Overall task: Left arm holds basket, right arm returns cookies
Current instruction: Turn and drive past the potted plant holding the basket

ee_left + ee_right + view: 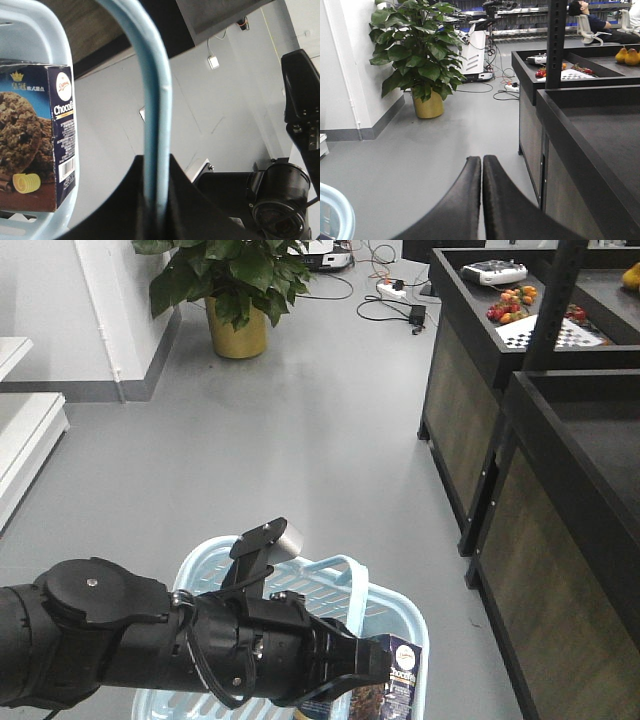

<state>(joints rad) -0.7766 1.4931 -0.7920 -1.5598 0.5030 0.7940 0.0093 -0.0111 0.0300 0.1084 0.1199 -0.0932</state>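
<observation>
Navy cookie box [392, 680] upright inside light blue basket [398, 600], handle [152, 90] in left claw [156, 162].

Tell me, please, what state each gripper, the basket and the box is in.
Light blue plastic slotted basket: handle clamped in black left gripper.
Tall navy cardboard cookie box: standing inside basket.
Left gripper: shut on basket handle.
Black right gripper: shut, empty.

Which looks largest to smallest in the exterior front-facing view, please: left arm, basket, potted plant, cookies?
Left arm, nearest the camera
basket, partly hidden
potted plant, farther away
cookies
</observation>
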